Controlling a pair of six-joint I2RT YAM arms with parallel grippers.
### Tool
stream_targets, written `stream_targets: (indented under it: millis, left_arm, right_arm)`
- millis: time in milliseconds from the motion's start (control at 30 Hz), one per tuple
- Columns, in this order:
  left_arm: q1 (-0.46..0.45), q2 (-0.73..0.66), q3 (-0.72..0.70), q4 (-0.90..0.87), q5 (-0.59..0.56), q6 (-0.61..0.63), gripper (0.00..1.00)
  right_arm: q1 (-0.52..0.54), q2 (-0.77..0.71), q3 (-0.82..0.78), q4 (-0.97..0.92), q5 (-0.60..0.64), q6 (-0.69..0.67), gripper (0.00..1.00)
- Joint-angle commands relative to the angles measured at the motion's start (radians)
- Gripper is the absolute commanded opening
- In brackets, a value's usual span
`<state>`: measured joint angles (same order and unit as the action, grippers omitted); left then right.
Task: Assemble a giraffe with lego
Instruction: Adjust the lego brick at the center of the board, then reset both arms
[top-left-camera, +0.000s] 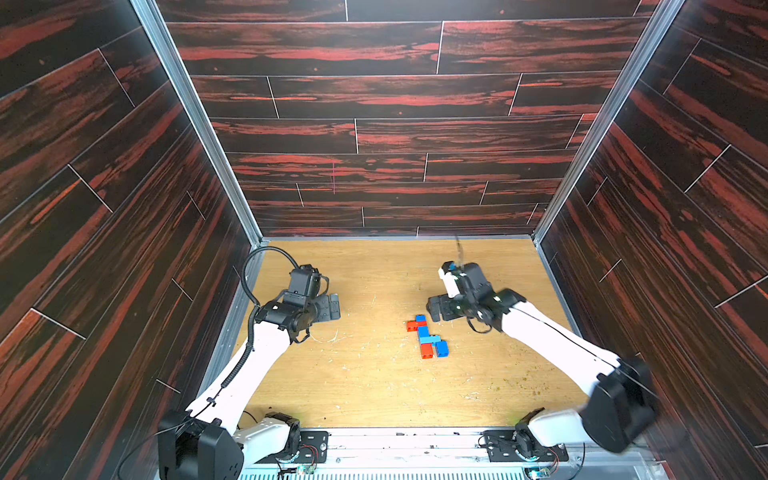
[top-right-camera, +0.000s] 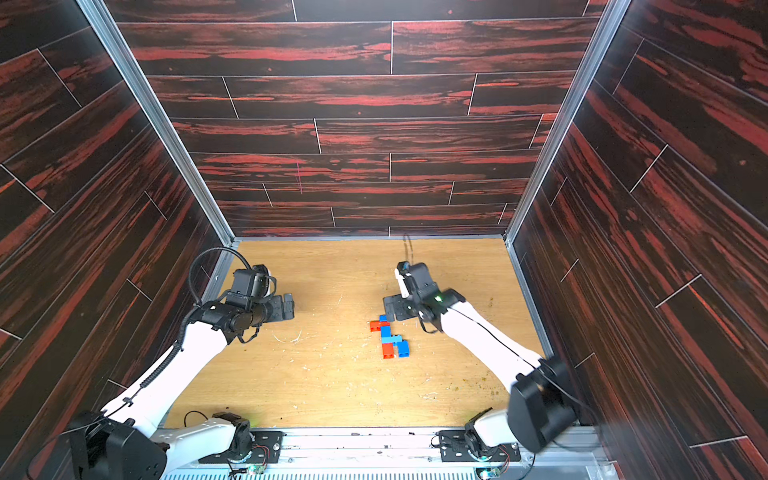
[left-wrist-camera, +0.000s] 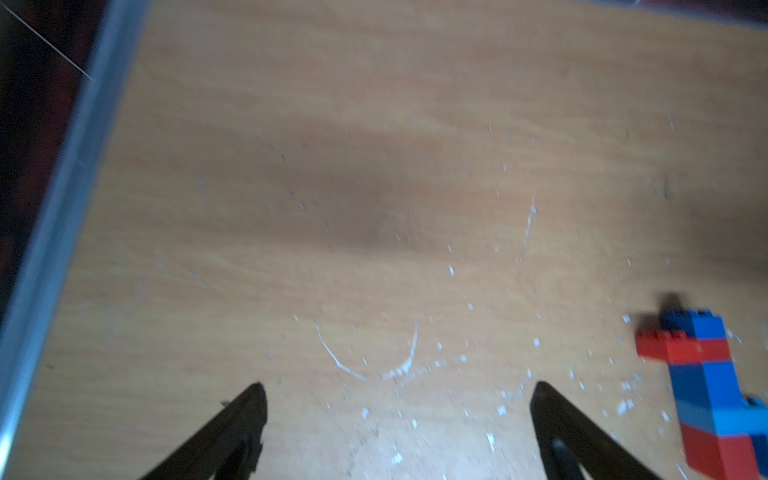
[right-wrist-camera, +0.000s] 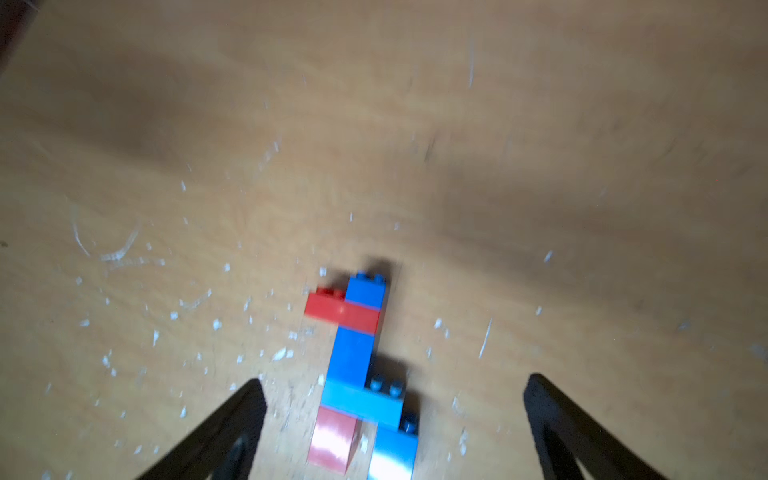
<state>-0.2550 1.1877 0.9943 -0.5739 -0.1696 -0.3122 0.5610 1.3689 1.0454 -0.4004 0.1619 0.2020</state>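
Observation:
The giraffe (top-left-camera: 426, 337) (top-right-camera: 388, 337) lies flat on its side on the wooden table, right of centre. Its red-orange head brick (right-wrist-camera: 338, 309) points to the left, with a blue brick beyond it, away from the front edge. The blue neck, light blue body (right-wrist-camera: 361, 401) and one red and one blue leg follow toward the front. My right gripper (top-left-camera: 434, 309) (right-wrist-camera: 392, 382) hovers just behind and above it, open, with the figure untouched. My left gripper (top-left-camera: 332, 307) (left-wrist-camera: 397, 390) is open over bare table at the left; the giraffe (left-wrist-camera: 706, 382) is off to its side.
Dark red wood-patterned walls with aluminium corner posts (top-left-camera: 195, 120) close in the table on three sides. A metal rail with the arm bases (top-left-camera: 291, 440) runs along the front edge. White scratches and chips (top-left-camera: 328, 338) mark the table's middle.

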Motion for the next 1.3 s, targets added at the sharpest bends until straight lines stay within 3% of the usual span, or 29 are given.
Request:
stream_targets:
  millis: [0, 267, 467, 733, 833, 933, 1167, 1267]
  left_arm:
    - [0.004, -0.025, -0.042, 0.147, -0.171, 0.088, 1.0]
    - [0.017, 0.073, -0.188, 0.52, -0.356, 0.233, 1.0]
    - [0.06, 0.265, -0.191, 0.663, -0.281, 0.266, 1.0]
    - [0.087, 0.323, -0.306, 0.867, -0.208, 0.327, 1.0]
    - [0.105, 0.306, -0.374, 0.973, -0.224, 0.332, 1.0]
    - [0.134, 0.291, -0.428, 1.057, -0.211, 0.313, 1.0]
    - [0.179, 0.245, -0.504, 1.174, -0.226, 0.297, 0.99]
    - [0.195, 0.262, -0.577, 1.346, -0.177, 0.272, 1.0]
  right_arm:
    - [-0.079, -0.077, -0.104, 0.247, 0.035, -0.052, 0.99]
    - [-0.225, -0.24, -0.431, 0.702, 0.14, -0.137, 0.99]
    - [-0.292, -0.27, -0.69, 1.116, 0.292, -0.259, 0.99]
    - [-0.3, -0.031, -0.809, 1.57, 0.5, -0.379, 0.99]
    - [-0.302, 0.081, -0.879, 1.836, 0.462, -0.386, 0.99]
    - [-0.304, 0.175, -0.902, 1.986, 0.451, -0.422, 0.99]
    - [-0.36, 0.214, -0.887, 1.961, 0.376, -0.372, 0.99]
    - [-0.412, 0.204, -0.896, 1.938, 0.333, -0.302, 0.99]
